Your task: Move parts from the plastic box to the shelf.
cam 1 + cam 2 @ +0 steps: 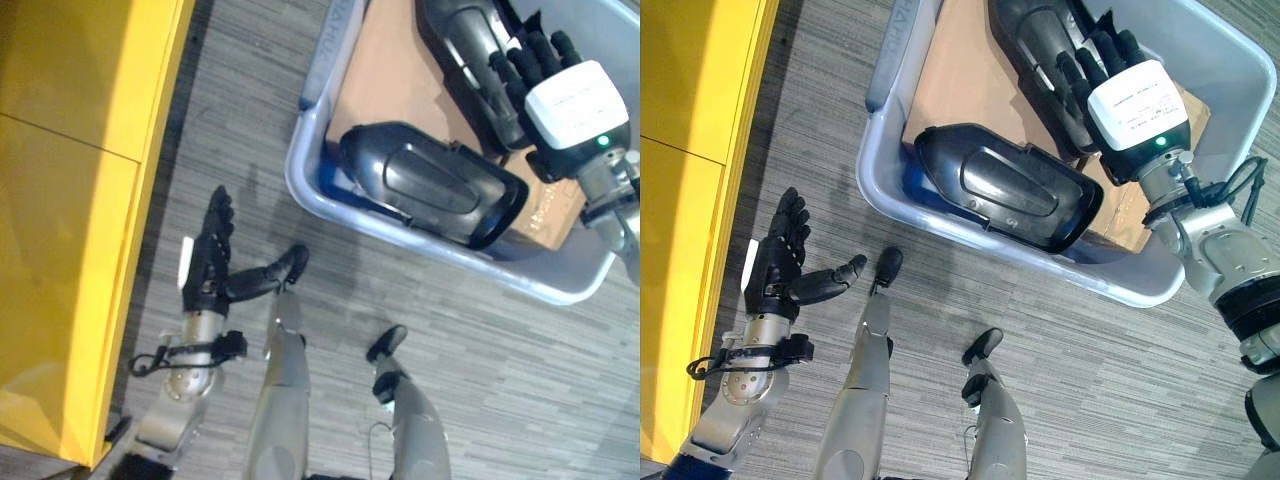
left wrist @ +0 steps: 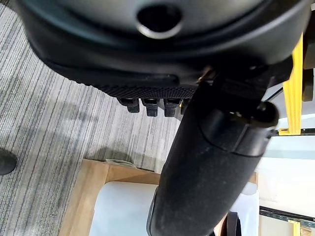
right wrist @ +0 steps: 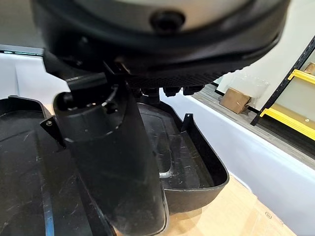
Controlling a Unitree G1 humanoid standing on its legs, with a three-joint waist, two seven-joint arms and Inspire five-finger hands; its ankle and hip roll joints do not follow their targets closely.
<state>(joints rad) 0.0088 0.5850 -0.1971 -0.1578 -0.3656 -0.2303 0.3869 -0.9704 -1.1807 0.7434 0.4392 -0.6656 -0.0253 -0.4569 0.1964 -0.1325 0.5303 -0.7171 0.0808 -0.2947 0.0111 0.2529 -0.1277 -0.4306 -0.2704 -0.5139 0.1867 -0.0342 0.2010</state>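
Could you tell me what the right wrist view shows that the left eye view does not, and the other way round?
The right wrist view alone shows a brown carton on the floor beyond the box, beside yellow racking. The left eye view alone shows the left hand, open above the grey floor, next to the yellow shelf, and a second black part lying nearer in the box. Both show the right hand reaching onto the farther black part inside the plastic box.

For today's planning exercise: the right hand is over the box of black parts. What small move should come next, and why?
Probably lower the right hand and curl it round the far black part in the plastic box: its fingers look straight above that part, holding nothing. The left hand hangs open.
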